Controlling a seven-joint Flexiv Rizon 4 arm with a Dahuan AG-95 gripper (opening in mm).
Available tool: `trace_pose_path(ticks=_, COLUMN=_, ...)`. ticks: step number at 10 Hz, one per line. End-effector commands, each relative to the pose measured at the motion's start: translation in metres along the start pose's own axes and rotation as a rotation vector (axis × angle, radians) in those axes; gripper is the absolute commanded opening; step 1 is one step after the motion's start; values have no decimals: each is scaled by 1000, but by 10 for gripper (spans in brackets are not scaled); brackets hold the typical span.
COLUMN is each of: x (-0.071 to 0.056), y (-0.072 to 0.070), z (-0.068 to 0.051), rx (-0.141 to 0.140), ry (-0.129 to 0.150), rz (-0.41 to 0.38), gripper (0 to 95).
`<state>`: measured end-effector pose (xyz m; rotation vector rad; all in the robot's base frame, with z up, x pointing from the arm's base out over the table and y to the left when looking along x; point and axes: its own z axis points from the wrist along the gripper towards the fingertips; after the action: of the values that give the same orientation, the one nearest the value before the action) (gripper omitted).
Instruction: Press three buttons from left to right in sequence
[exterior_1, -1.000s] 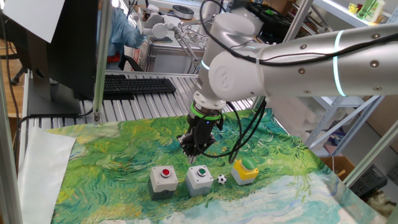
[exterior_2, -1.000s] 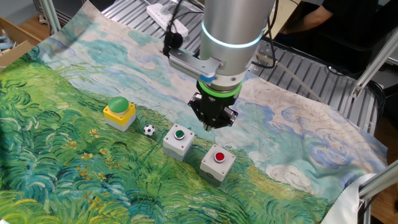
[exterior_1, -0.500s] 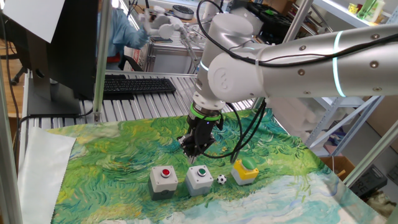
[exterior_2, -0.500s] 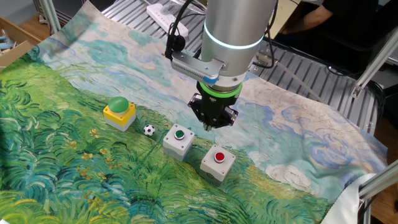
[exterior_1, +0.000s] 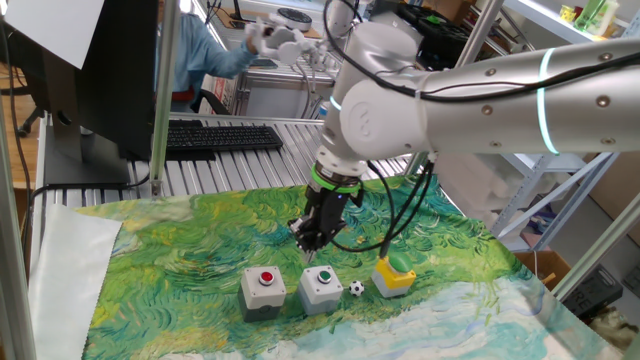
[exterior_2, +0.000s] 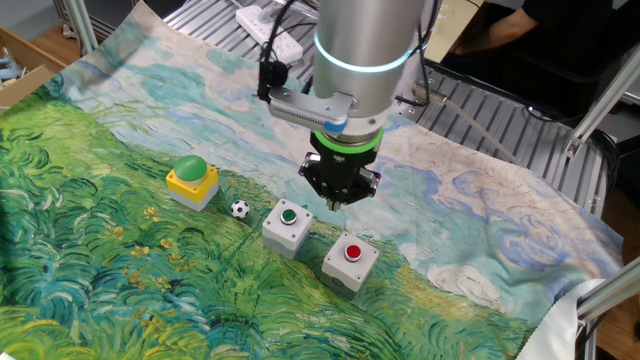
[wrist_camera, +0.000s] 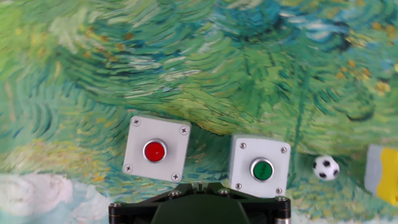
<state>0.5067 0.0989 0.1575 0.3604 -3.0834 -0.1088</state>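
Jaws hover above cloth (exterior_2: 120, 250) behind red-button box (exterior_1: 262, 291).

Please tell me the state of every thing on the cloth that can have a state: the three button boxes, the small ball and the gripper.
Red button box: upright on the cloth, nothing touching it.
Grey green button box: upright, nothing touching it.
Yellow box: upright, nothing touching it.
Ball: at rest between the grey green button box and the yellow box.
Gripper: in the air behind the grey boxes, holding nothing; its fingers are closed.
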Motion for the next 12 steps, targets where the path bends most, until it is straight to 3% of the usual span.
trace_pose_path(ticks=1, x=-1, y=1, z=0, rx=-14, ry=-5, rz=-7, gripper=0)
trace_pose_path(ticks=5, x=-1, y=1, z=0, rx=20, ry=2, rz=2, gripper=0)
trace_pose_path(ticks=12, x=-3, y=4, z=0, rx=28, ry=2, rz=-3, gripper=0)
